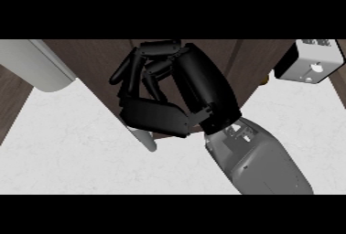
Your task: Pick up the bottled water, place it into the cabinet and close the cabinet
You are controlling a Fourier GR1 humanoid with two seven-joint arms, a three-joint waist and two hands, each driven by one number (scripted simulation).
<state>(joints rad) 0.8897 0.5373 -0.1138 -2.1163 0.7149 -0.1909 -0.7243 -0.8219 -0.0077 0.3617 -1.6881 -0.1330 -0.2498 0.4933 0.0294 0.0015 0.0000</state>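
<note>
White, faintly marbled stone is making up the table [74, 155], spreading across the lower left and again at the right of the head view. Dark brown wood is filling the upper middle: a cabinet [94, 59] whose panels are running down toward the table, with a pale grey handle [145, 139] showing just below the black fingers. A light grey rounded object [34, 64] is sitting at the upper left, and a silver toaster [310, 61] is standing at the upper right, well apart from the arm.

One robot hand [169, 91] is reaching up from a grey forearm [263, 164] that is entering from the lower right; its fingers are curling inward against the cabinet's wood. This is the right arm, and nothing is showing inside the curl. The bottled water is not showing anywhere in view.

Open table is lying to the left of the cabinet's edge and to the right of the forearm, below the toaster.
</note>
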